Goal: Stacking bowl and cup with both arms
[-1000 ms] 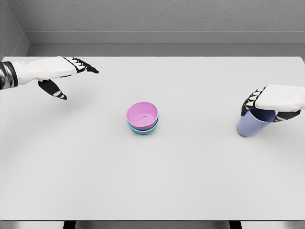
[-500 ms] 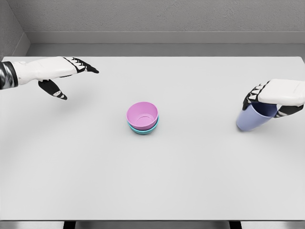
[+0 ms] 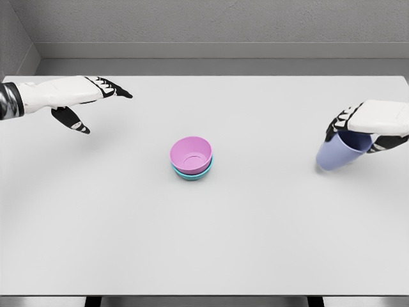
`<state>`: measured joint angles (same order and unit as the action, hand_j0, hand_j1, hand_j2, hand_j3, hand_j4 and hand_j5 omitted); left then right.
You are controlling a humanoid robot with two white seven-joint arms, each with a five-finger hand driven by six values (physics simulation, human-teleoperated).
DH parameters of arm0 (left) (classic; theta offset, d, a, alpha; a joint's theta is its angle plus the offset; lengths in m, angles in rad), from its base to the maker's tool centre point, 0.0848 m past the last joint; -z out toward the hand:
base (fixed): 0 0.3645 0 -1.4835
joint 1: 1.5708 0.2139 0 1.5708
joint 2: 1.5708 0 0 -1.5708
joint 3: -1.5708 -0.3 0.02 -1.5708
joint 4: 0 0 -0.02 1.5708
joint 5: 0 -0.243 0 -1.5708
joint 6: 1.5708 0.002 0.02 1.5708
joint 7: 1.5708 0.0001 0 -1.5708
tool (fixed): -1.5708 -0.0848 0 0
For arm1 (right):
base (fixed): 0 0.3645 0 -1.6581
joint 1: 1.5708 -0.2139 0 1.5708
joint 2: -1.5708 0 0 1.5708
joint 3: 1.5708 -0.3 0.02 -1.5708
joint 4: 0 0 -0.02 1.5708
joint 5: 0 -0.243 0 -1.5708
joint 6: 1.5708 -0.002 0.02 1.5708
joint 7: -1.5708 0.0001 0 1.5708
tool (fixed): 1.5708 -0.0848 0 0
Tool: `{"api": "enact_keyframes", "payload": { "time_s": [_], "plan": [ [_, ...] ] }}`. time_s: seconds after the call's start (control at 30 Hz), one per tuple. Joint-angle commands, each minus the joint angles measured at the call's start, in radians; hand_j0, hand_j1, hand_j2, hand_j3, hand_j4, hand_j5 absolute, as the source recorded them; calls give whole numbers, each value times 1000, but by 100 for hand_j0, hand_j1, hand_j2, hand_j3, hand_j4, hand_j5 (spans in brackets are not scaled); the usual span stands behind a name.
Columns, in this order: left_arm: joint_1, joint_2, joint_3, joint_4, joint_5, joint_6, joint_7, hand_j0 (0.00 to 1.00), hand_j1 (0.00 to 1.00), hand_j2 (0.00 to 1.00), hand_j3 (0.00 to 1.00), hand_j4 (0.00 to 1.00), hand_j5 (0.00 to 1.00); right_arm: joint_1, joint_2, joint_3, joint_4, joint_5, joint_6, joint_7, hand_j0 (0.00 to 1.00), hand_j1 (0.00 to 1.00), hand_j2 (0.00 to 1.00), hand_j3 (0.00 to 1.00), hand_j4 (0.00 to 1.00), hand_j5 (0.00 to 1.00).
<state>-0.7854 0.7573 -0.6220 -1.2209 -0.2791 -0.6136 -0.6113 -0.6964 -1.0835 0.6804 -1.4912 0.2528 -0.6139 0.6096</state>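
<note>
Now the cup [image 3: 337, 155] is gripped by the right hand [image 3: 365, 126] and tilted up near the table's [image 3: 255, 243] right edge, lift begun; left hand [image 3: 77, 102] held open.

table [image 3: 204, 243]: white | teal bowl [image 3: 192, 173]: centre, resting on it, pink bowl [image 3: 190, 155] nested inside

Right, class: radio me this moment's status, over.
Right hand shut on blue cup, tilted. Left hand open, far left. Pink bowl nested in teal bowl, centre.
</note>
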Motion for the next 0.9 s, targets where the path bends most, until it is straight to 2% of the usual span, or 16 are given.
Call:
{"api": "enact_keyframes", "payload": {
  "time_s": [0.0, 0.23, 0.87],
  "plan": [
    [0, 0, 1, 0, 6, 3, 0, 100, 100, 100, 100, 100, 100, 0, 8, -1, 2, -10, 3, 1, 67, 67, 67, 67, 67, 67],
    [0, 0, 1, 0, 6, 3, 0, 100, 100, 100, 100, 100, 100, -35, 40, 1, 42, -21, 3, 1, 67, 67, 67, 67, 67, 67],
    [2, -1, -1, 0, 6, 3, 0, 100, 100, 100, 100, 100, 100, -117, 129, 8, 42, -21, 3, 1, 67, 67, 67, 67, 67, 67]
  ]
}}
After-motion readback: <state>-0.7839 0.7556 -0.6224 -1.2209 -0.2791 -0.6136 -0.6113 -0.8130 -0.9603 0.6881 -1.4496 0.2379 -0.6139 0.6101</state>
